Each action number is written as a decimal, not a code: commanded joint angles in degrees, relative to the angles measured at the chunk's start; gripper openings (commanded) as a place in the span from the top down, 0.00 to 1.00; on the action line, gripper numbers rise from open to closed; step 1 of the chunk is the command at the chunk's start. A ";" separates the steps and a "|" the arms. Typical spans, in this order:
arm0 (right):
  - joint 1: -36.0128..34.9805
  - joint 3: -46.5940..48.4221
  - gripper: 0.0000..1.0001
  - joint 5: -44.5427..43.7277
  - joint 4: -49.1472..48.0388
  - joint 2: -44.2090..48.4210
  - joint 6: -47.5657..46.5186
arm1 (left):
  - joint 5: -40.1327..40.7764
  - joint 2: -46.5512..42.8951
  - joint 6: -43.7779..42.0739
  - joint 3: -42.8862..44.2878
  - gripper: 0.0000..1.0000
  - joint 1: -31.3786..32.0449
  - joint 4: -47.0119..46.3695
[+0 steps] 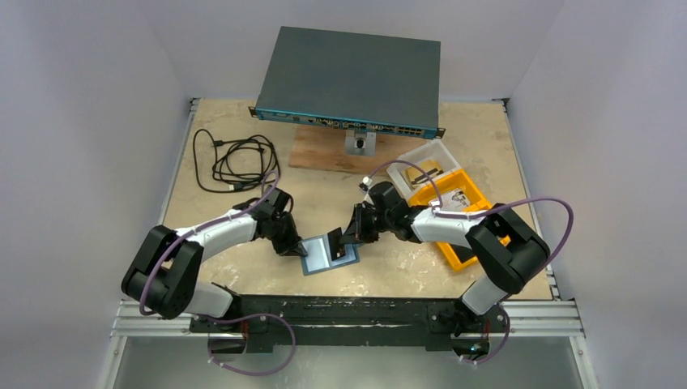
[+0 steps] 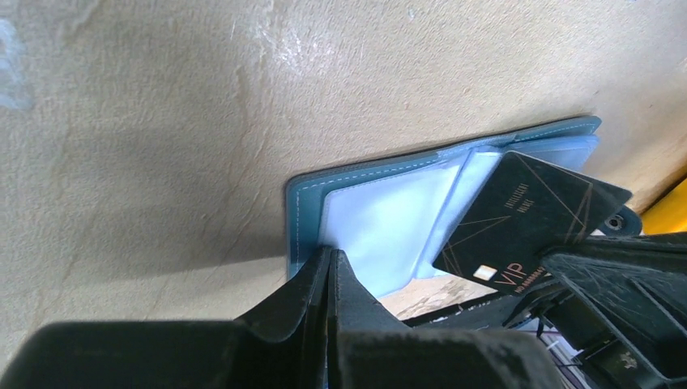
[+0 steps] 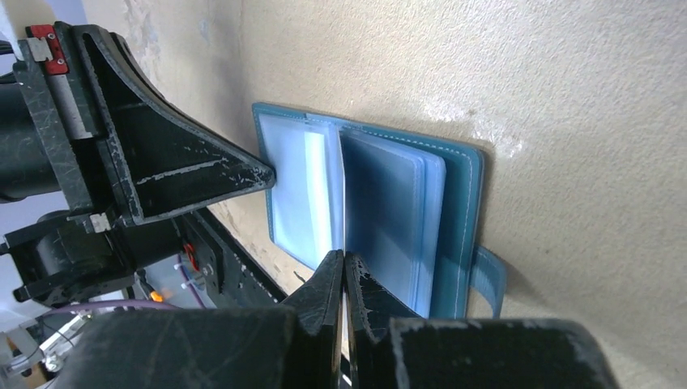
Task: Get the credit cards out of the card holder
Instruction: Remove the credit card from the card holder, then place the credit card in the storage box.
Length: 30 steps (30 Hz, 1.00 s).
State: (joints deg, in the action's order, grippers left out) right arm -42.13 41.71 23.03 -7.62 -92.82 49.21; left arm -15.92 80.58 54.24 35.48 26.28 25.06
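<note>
Card holder: teal, lying open on table nr front edge, betw. both grippers. L gripper: jaws pinched on its left cover edge. R gripper: jaws narrow, gripping black credit card over right-hand pockets.

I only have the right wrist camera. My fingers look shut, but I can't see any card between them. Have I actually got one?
Observer: Yes. The left wrist view shows a black card marked VIP pinched in the right gripper, tilted, by the open card holder.
Operator: Is the left gripper gripping the holder or only touching it?
Observer: Gripping. Its own camera shows the left gripper shut on the cover's edge.
Operator: Where could the card go?
Observer: The top view shows an orange bin on the table's right side, beside the right arm.
</note>
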 commanded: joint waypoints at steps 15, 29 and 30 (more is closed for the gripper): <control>1.25 2.49 1.00 -9.07 15.50 15.50 -0.20 | -0.42 -9.84 -11.08 13.94 0.53 0.79 13.15; 4.03 6.00 1.00 -24.94 35.61 30.66 6.64 | -6.47 -12.89 -16.33 15.78 0.50 0.78 15.11; 4.56 6.42 1.00 -26.24 37.69 31.66 6.95 | -6.87 -12.70 -16.54 15.82 0.50 0.79 14.99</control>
State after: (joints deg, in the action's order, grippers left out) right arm -39.31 44.42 4.38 20.73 -65.28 53.41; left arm -20.40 69.58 40.49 48.77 26.79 39.64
